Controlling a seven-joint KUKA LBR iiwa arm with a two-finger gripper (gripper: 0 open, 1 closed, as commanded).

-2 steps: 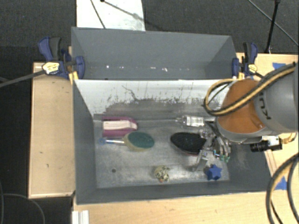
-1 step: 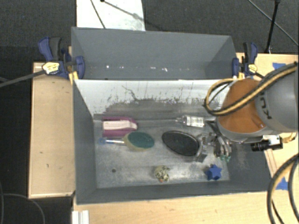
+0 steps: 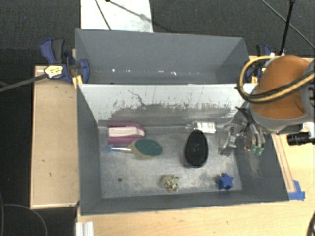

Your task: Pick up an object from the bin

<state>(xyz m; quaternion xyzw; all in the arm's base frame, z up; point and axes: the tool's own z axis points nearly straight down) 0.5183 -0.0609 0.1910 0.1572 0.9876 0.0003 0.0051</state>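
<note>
Your gripper (image 3: 229, 142) is in the grey metal bin (image 3: 162, 102); can't tell if it's open. Bumpy black oval obj (image 3: 196, 149) just left of it, lumpy blue bit (image 3: 225, 181) below.

Your tool (image 3: 228, 145) hangs at the right side of the grey bin (image 3: 162, 58), just beside a black oval brush (image 3: 196, 149). A small blue piece (image 3: 225, 181) lies nearer the front; a teal disc (image 3: 147, 148) and a pink block (image 3: 126, 132) lie left.
</note>
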